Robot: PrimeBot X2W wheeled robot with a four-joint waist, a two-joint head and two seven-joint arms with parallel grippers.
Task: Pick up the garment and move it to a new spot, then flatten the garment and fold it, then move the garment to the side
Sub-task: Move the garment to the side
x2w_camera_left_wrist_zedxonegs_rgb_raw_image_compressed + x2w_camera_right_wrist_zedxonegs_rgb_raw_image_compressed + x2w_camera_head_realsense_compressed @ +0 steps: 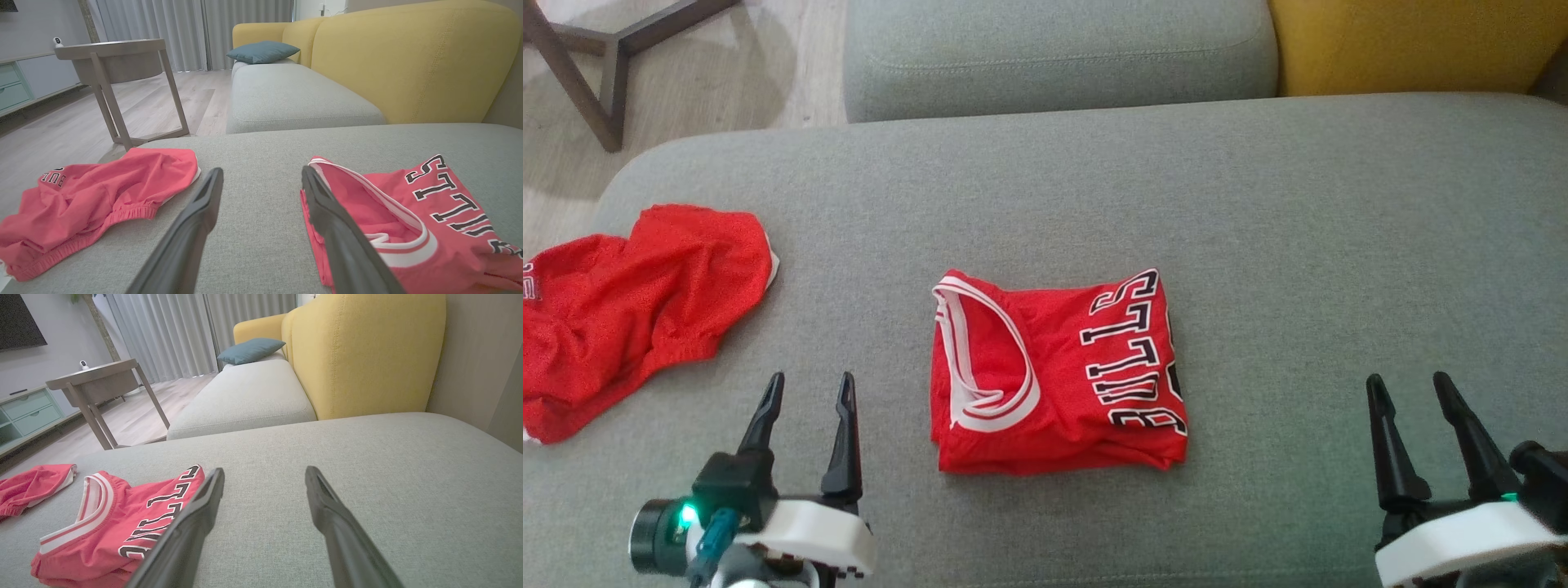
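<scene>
A red jersey garment with white trim and black lettering lies folded into a compact rectangle in the middle of the grey sofa seat. It also appears at the right of the left wrist view and at the lower left of the right wrist view. My left gripper hovers open to the jersey's left, near the front edge, holding nothing. My right gripper stands open far to the jersey's right, with bare cushion between its fingers.
A second red garment, crumpled shorts, lies at the seat's left edge. Behind are another grey cushion, a yellow backrest, a blue pillow and a wooden side table on the floor.
</scene>
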